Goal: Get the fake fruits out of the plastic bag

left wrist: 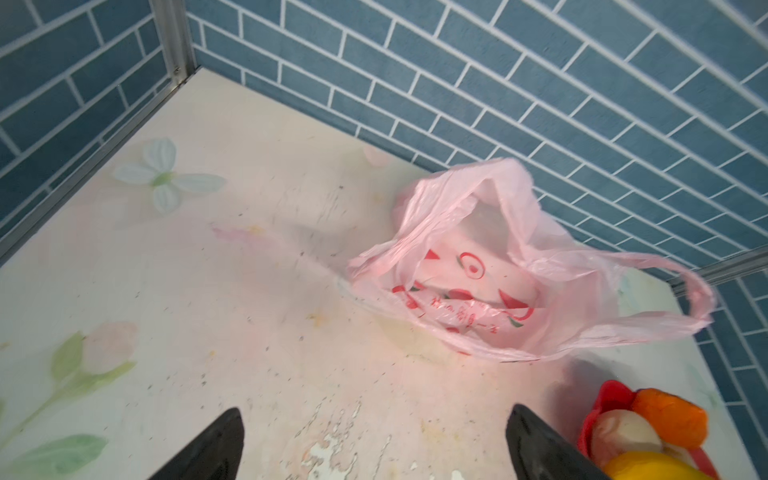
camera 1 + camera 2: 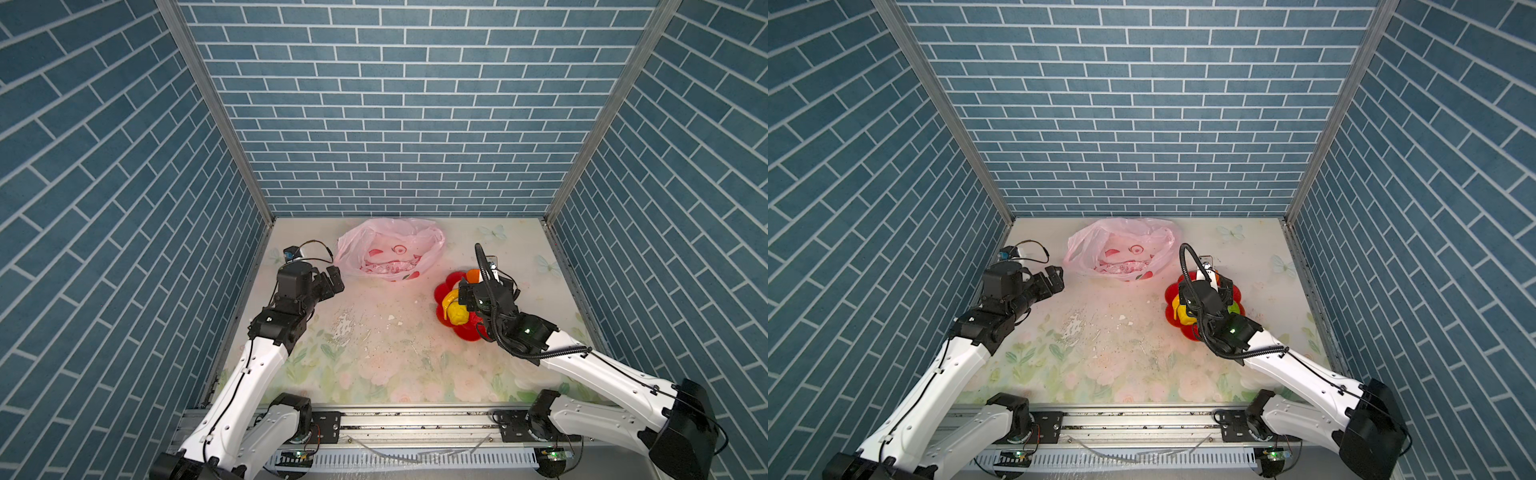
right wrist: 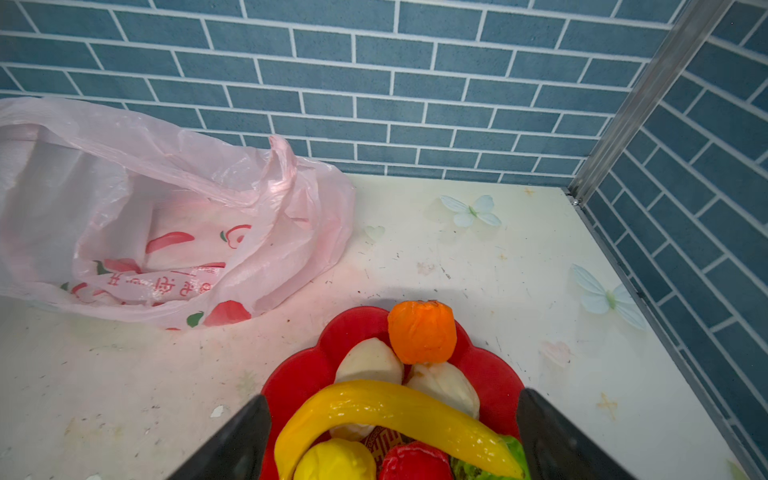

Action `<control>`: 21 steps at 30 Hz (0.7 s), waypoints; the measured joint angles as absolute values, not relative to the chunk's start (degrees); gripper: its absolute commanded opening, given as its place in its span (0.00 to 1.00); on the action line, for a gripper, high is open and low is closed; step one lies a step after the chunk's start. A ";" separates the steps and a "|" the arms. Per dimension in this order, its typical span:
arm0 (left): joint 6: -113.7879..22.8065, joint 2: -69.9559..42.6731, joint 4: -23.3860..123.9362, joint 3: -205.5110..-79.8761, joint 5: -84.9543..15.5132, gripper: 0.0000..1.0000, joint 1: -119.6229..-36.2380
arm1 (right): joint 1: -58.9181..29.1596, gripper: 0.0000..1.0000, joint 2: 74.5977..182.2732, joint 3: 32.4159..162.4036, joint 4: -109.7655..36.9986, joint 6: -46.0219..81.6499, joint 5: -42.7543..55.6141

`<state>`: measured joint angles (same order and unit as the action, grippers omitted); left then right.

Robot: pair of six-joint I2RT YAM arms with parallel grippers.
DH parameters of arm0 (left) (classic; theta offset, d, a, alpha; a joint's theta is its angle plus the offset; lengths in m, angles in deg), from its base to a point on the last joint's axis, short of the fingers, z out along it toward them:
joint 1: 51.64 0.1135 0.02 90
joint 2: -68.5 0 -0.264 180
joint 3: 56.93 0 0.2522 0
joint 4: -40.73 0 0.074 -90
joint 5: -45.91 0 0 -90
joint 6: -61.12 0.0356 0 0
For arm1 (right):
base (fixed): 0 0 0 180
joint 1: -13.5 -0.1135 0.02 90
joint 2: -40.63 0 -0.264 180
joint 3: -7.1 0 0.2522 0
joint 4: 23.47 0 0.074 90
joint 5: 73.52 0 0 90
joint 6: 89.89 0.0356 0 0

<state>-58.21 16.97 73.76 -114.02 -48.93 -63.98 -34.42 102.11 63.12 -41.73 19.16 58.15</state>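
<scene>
**Position of items.** The thin translucent pink plastic carrier bag [image 2: 390, 249] was found lying slack at the rear centre of the pale floral-printed desk [image 2: 374, 332]. Its mouth gaped upward and toward the arms. Only its own red printing was seen inside, and no fruit was visible in it.

The fake fruits were found gathered on the red flower-shaped plastic dish [image 3: 299, 374], to the right of the bag and apart from it. These were:
- a long yellow toy banana [image 3: 395, 409]
- a round orange toy fruit [image 3: 422, 332]
- two cream toy fruits [image 3: 370, 361]
- a yellow toy fruit [image 3: 336, 461]
- a red toy fruit [image 3: 411, 461]
- a textured green toy fruit [image 3: 469, 471]

**Claws.** The right claw [image 3: 390, 449] was noted directly over the dish, jaws spread wide and gripping nothing. The banana lay beneath it, arched over the other fruits. Its long axis ran across the gap from jaw to jaw, and one end lay by the green fruit.

The left claw [image 2: 334, 280] was likewise spread and empty. It stood just left of the bag, which lay ahead of it, so this arm was the nearer to the bag.

**Assessment.** The emptying was judged complete or nearly so. Any further check of the bag would fall to the left arm.
</scene>
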 measured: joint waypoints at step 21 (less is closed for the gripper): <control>-43.50 14.04 49.61 -95.07 -69.11 0.99 -63.91 | -29.15 0.99 99.09 50.88 -30.03 17.50 65.21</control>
